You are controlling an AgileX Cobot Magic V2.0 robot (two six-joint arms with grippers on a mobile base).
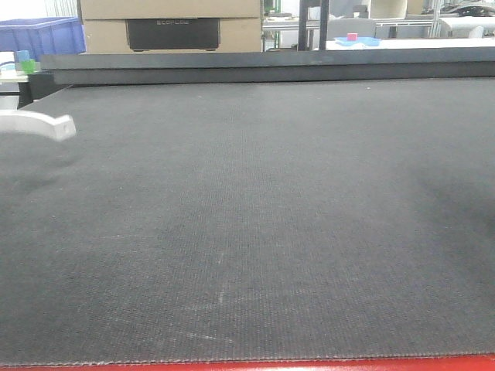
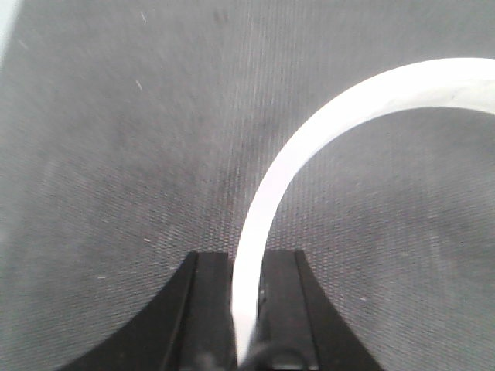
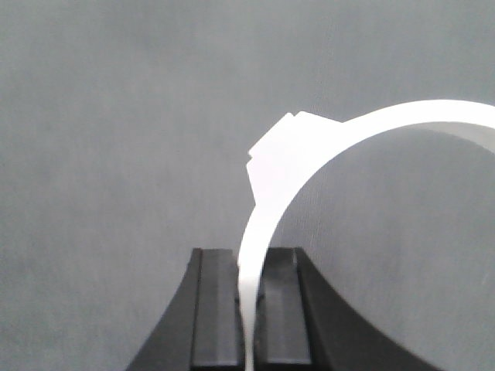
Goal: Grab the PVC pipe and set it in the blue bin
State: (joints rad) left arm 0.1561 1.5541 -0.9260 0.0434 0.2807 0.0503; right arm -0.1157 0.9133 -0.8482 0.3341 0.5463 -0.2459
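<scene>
dark grey mat (image 1: 255,232) fills almost the whole front view, with a thin red edge along the bottom. far behind, at the upper left, stands the blue bin (image 1: 39,35). beside it is a cardboard box (image 1: 170,23) with a black device in it. a small blue tray (image 1: 360,40) with a pink cube lies far back on the right. at the left border a white curved pipe (image 1: 39,124) comes into the picture. it is well apart from the bin, and a soft shadow lies on the mat under it. no gripper shows in this view.

in the left wrist view the left gripper (image 2: 246,267) is narrow. its two black fingers (image 2: 209,301) press on the thin wall of the pipe (image 2: 271,193), one from each side. the pipe rises from them and bends to the right, over the mat.

in the right wrist view the right gripper (image 3: 249,267) is also narrow, and its fingers (image 3: 216,309) clamp a white curved pipe (image 3: 278,162) by the wall. this arc has a small blocky step on its outer side and also bends to the right, above the grey mat. i cannot tell if it is the same pipe as on the left.
</scene>
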